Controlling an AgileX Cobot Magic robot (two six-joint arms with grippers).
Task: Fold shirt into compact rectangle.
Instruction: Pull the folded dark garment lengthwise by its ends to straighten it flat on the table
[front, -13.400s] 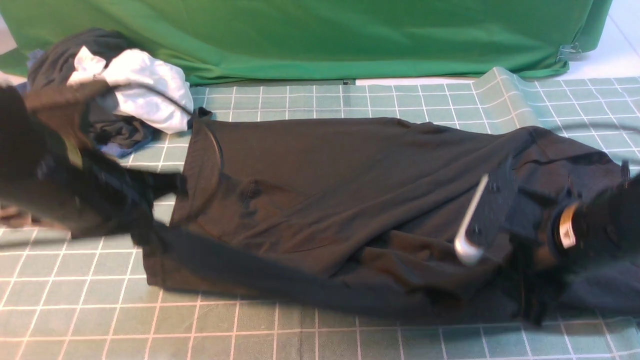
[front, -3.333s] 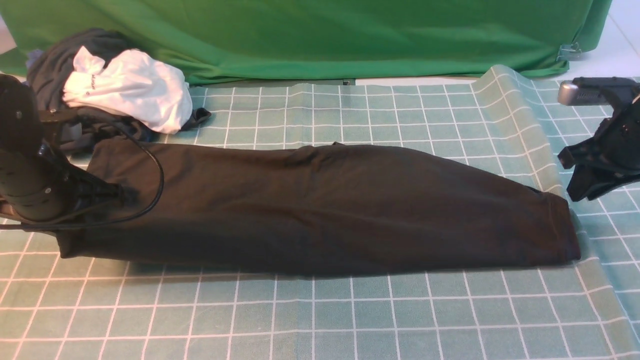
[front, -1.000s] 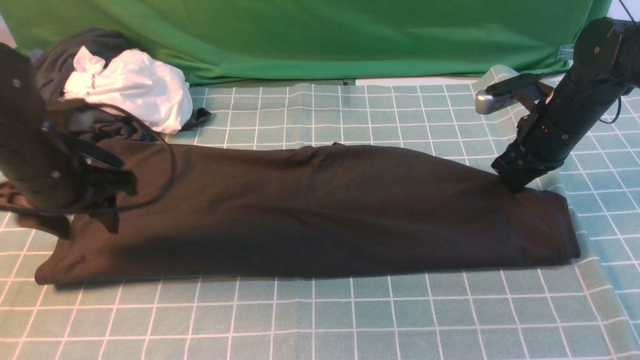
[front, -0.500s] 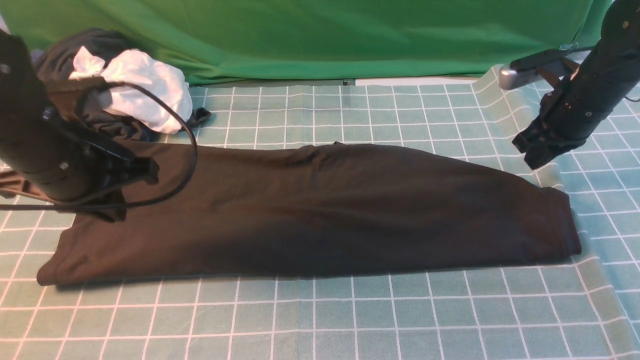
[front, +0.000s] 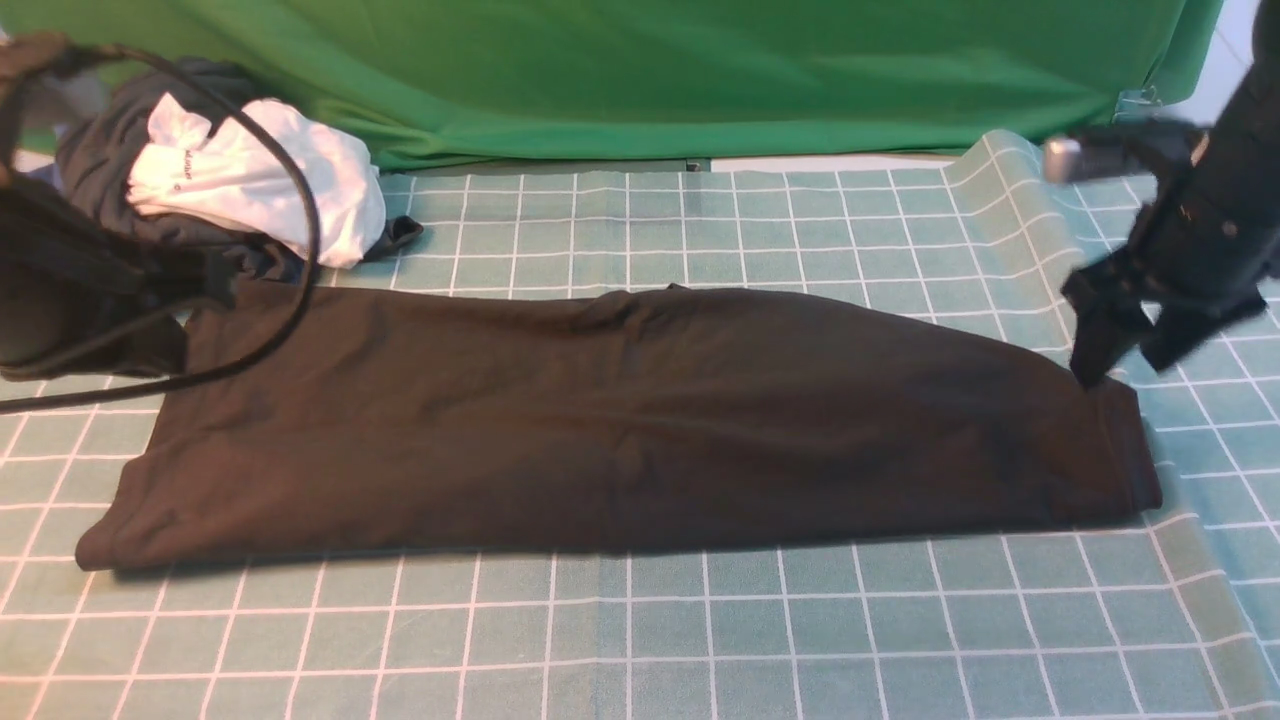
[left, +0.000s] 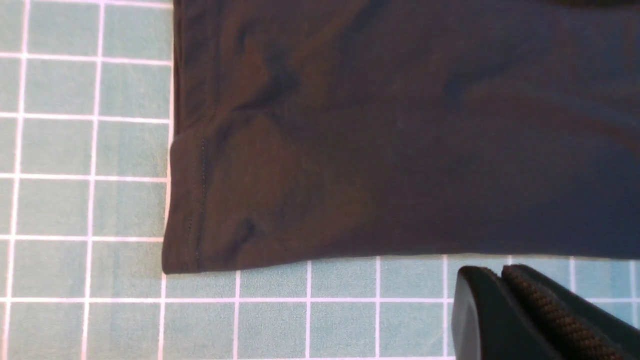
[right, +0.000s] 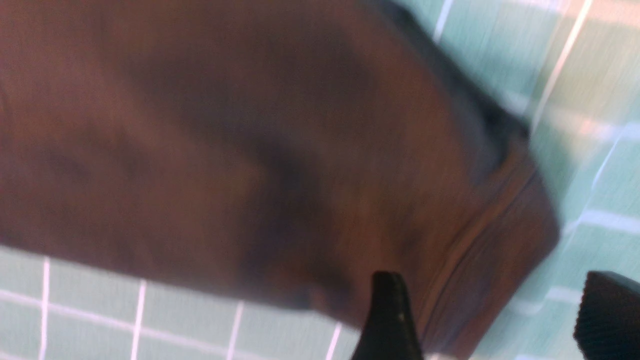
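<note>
On the checked green mat (front: 640, 640) that covers the worktop, the black shirt (front: 620, 420) lies as one long band from left to right, already folded along its length. Its left end reaches toward the near left, and its right end, with a stitched hem, lies under the right arm.

The right gripper (front: 1125, 345) hangs just above the far right corner of the shirt. Its fingers (right: 387, 320) stand wide apart and hold nothing; in the right wrist view one of them is over the hem and the other is over the mat. The left gripper (left: 505, 280) is above the mat beside the left end of the shirt, its fingers pressed together and empty.

The step in hand seems to be to take the right end and fold it over toward the left. To do it well, the right fingers should go down on both sides of the hem edge and catch all layers together, not only the top one. The lift should be low and even, so the band does not twist. The left gripper would need to open before it takes its own end.

Far left, a white garment (front: 260, 190) rests on a dark grey garment (front: 110, 150), well clear of the fold.
</note>
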